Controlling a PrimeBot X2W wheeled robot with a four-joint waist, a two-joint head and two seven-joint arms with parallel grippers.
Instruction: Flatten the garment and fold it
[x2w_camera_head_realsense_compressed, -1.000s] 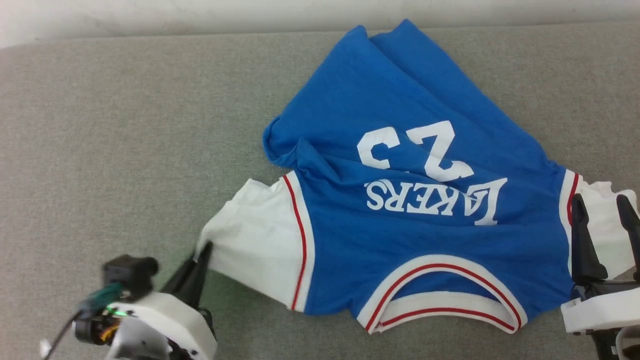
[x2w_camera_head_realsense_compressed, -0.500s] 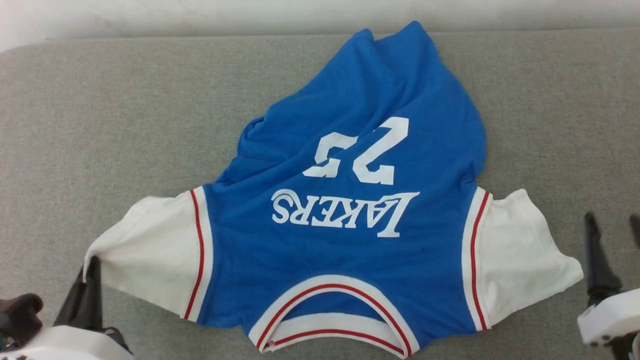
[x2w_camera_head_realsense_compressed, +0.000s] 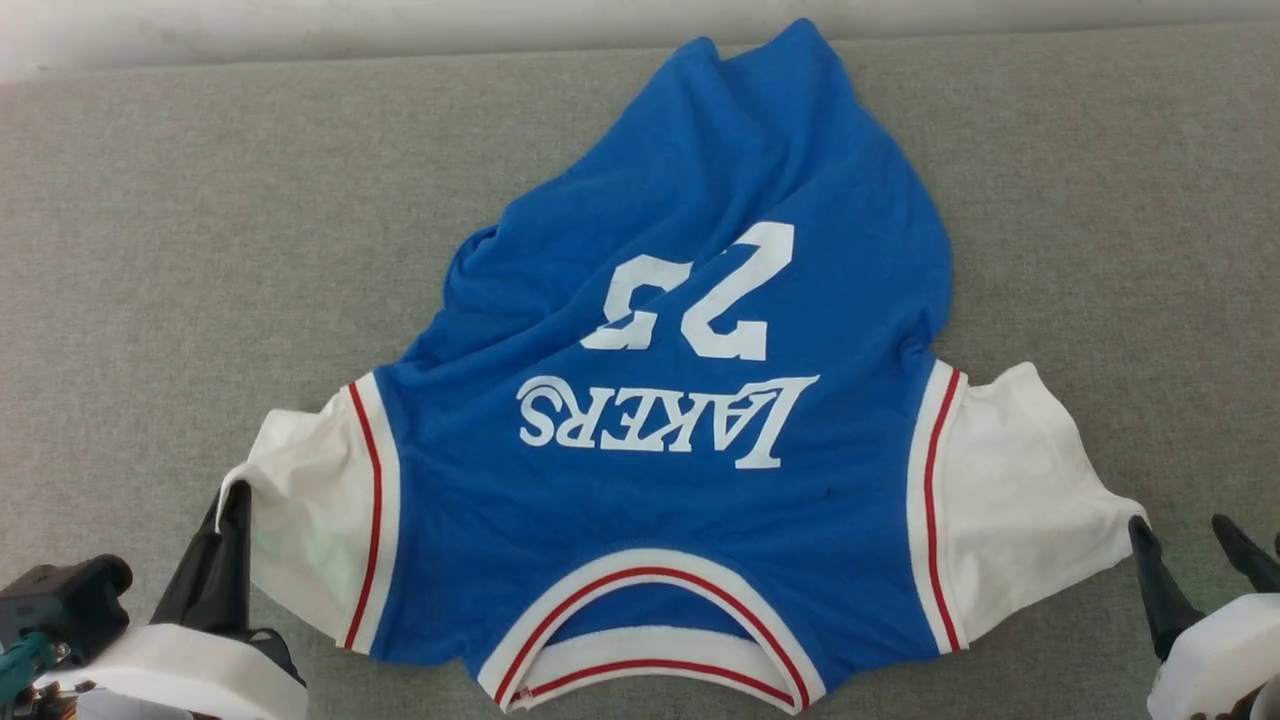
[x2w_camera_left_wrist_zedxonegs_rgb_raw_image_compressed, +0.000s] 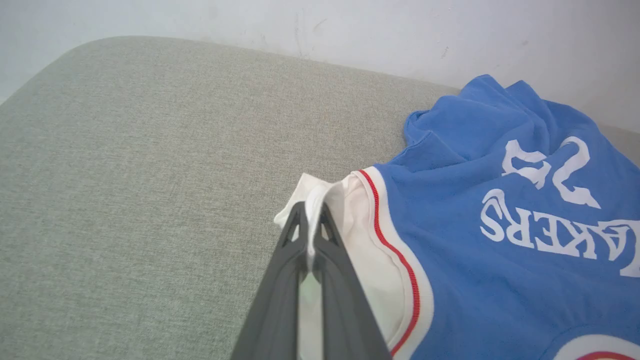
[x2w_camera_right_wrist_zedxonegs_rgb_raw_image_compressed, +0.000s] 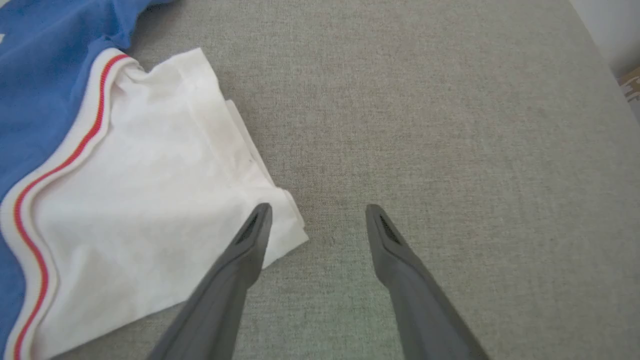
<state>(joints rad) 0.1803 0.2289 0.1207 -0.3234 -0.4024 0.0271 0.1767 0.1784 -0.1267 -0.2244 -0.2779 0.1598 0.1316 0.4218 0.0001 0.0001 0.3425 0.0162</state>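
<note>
The garment (x2w_camera_head_realsense_compressed: 650, 470) lies print-up on the grey cushion, collar toward me, its blue lower half bunched at the far side. My left gripper (x2w_camera_head_realsense_compressed: 232, 500) is shut on the hem of the white left sleeve (x2w_camera_head_realsense_compressed: 295, 505); the left wrist view shows the sleeve edge (x2w_camera_left_wrist_zedxonegs_rgb_raw_image_compressed: 320, 197) pinched between the closed fingers (x2w_camera_left_wrist_zedxonegs_rgb_raw_image_compressed: 300, 240). My right gripper (x2w_camera_head_realsense_compressed: 1185, 535) stands open at the tip of the white right sleeve (x2w_camera_head_realsense_compressed: 1020, 490). In the right wrist view one finger (x2w_camera_right_wrist_zedxonegs_rgb_raw_image_compressed: 250, 250) overlaps the sleeve corner (x2w_camera_right_wrist_zedxonegs_rgb_raw_image_compressed: 150, 210), the other is over bare cushion, only the corner's tip between them.
The grey fabric cushion (x2w_camera_head_realsense_compressed: 200, 250) spreads wide on both sides of the garment. A pale wall (x2w_camera_head_realsense_compressed: 300, 30) runs along its far edge. The cushion's rounded corner (x2w_camera_left_wrist_zedxonegs_rgb_raw_image_compressed: 90, 50) shows in the left wrist view.
The left gripper has dragged the left sleeve leftward, spreading the shirt's shoulders flat. The right gripper has come down toward the right sleeve. The camera view has shifted too.
</note>
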